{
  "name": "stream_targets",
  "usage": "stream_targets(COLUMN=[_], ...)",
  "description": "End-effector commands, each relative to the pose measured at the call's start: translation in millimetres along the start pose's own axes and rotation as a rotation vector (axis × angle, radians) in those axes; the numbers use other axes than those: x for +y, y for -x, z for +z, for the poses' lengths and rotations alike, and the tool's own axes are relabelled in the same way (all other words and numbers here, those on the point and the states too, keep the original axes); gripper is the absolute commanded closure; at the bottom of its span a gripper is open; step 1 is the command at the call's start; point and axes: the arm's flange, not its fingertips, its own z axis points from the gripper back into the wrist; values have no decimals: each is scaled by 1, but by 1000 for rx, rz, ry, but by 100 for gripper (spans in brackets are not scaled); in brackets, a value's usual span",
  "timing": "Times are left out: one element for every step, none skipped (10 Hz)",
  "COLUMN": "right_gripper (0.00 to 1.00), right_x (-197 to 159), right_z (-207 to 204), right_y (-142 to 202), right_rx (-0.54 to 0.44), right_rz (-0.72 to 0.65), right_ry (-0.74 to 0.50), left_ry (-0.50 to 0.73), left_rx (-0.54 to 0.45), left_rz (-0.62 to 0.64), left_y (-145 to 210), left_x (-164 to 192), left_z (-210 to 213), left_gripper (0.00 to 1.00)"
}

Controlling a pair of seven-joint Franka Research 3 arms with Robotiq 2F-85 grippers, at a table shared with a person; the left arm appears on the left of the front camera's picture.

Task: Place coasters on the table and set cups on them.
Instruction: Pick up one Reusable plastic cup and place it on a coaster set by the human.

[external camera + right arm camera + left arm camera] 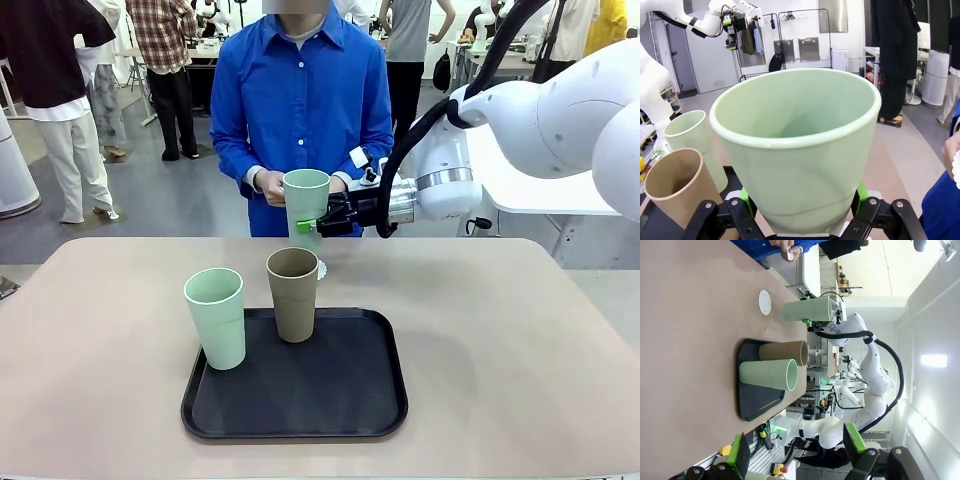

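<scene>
R claw [325,222] clenched on mint cup [306,195], gripping low on the wall so the rim stays up & the base is free to land. Cup hangs upright over far side of counter [500,340], just above the one coaster [764,302] lying flat behind the tray [350,400], which reads as its target. Brown cup [293,292] & 2nd mint cup [216,315] wait upright on tray, no coasters out for them yet. L claw [796,450] released, empty, back from the tray. Person's hands [271,186] hold sth small & white, poss more coasters
</scene>
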Motion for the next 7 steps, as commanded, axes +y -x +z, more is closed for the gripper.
stream_targets(right_gripper=[15,15,15,15,15,15,15], right_x=[1,1,1,0,-6,-8,-12], right_z=[1,1,1,0,2,2,1], right_y=[1,1,1,0,3,6,11], right_rx=[5,5,5,0,19,45,68], right_rz=[5,5,5,0,-6,3,19], right_ry=[-14,-14,-14,0,-17,-21,-19], left_ry=[10,10,10,10,10,10,10], left_rx=[-2,-2,-2,-2,-2,-2,-2], left_rz=[-1,-1,-1,-1,-1,-1,-1], left_y=[1,1,1,1,1,1,1], left_x=[-1,-1,-1,-1,-1,-1,-1], left_z=[1,1,1,1,1,1,1], left_gripper=[0,0,0,0,0,0,0])
